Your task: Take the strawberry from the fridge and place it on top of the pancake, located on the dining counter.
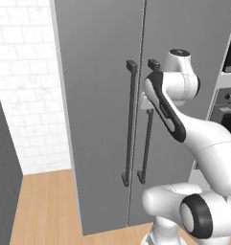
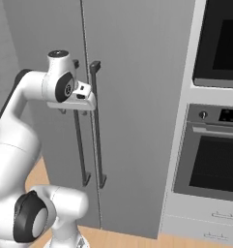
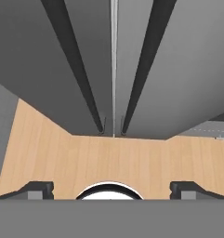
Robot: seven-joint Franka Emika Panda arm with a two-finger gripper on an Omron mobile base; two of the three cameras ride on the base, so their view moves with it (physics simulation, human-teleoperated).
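Right now the fridge [image 1: 102, 95] stands shut, its two flat grey doors meeting at a narrow seam with a long dark bar handle on each side of it. In the left base view the left handle [image 1: 130, 124] is fully visible, while the right handle [image 1: 145, 148] is partly covered near its top by the robot's hand. The gripper [image 3: 111, 188] is released, its two dark fingertips standing wide apart at the bottom of the hand view and holding nothing. That view looks down along the door fronts, with the seam running between the two handles [image 3: 76, 65] and the light-wood floor [image 3: 108, 158] below them. In the right base view the hand sits up against the upper parts of the handles [image 2: 96, 126], just beside them; whether it touches either bar cannot be told. To the right of the fridge a built-in oven [image 2: 212, 160] with a dark glass door is set in a pale cabinet column, and a second dark-fronted appliance [image 2: 219, 43] sits above it. A white tiled wall [image 1: 26, 86] lies to the left of the fridge. With both doors closed, the strawberry cannot be seen.
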